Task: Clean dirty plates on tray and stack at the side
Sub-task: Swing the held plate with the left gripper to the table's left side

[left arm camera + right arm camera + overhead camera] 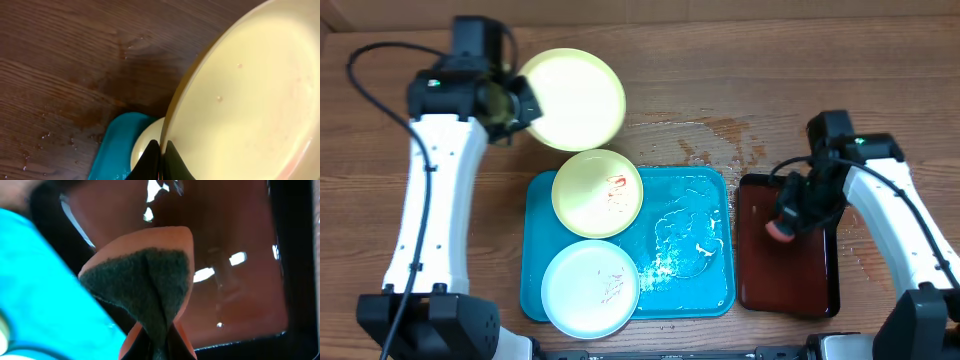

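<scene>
A pale yellow round plastic plate (pixel 578 98) is pinched at its rim by the left gripper (pixel 527 101), whose jaws are closed tight on the plate's edge. In the left wrist view the dark fingertips (pixel 150 162) are seen clamped on either side of that rim, and the plate's visible face is plain pale yellow. The plate is held over the brown wooden table (pixel 800 60), just beyond the far left corner of the large turquoise-blue rectangular plastic tray (pixel 715 300); it does not touch the table. Two more plates are found on the left half of this tray. A pale yellow-green round plate (pixel 597 192), marked with reddish smears on its centre, is set at the far left corner and overhangs the tray's far edge. A pale blue-white round plate (pixel 590 288), with faint reddish marks, is set at the near left corner and overhangs the near edge. The rims of these two plates meet. The right half of the tray is covered with water and foam (pixel 685 240), and wet patches (pixel 720 135) are seen on the table beyond it. A narrower dark red-brown rectangular tray (pixel 800 280) is placed just to the right of the turquoise one. Over it, the right gripper (pixel 782 225) is closed on a salmon-coloured sponge (pixel 145 280), whose dark green scouring face is folded between the fingers.
</scene>
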Robot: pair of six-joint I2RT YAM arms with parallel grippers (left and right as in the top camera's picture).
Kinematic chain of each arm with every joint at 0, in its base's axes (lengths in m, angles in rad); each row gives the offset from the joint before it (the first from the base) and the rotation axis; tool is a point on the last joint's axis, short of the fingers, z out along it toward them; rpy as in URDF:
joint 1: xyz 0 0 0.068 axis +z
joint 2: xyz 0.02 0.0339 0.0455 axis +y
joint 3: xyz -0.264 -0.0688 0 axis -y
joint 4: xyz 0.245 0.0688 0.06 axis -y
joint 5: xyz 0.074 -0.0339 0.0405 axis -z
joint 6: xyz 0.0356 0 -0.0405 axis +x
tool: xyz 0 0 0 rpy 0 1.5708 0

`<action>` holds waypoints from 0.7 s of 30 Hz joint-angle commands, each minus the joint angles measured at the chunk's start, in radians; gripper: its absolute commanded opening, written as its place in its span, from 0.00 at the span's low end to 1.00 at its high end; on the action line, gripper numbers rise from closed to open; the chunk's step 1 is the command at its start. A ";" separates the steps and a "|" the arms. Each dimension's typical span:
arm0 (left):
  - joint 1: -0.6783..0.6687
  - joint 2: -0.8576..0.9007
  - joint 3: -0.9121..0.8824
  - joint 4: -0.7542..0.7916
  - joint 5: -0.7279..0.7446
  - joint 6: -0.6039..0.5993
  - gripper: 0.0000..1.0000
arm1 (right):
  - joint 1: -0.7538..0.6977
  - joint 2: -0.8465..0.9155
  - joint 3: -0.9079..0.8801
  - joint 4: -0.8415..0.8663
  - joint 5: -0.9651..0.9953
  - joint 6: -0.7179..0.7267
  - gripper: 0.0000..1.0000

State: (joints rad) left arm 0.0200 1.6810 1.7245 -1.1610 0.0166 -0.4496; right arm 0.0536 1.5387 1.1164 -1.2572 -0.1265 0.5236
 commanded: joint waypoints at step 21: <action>0.466 -0.032 -0.297 0.100 0.195 0.087 0.04 | 0.047 -0.003 -0.269 0.267 -0.036 0.105 0.04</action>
State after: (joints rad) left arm 0.4877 1.6752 1.4326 -1.0725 0.1844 -0.3813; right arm 0.0982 1.5387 0.8959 -1.0241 -0.1493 0.5972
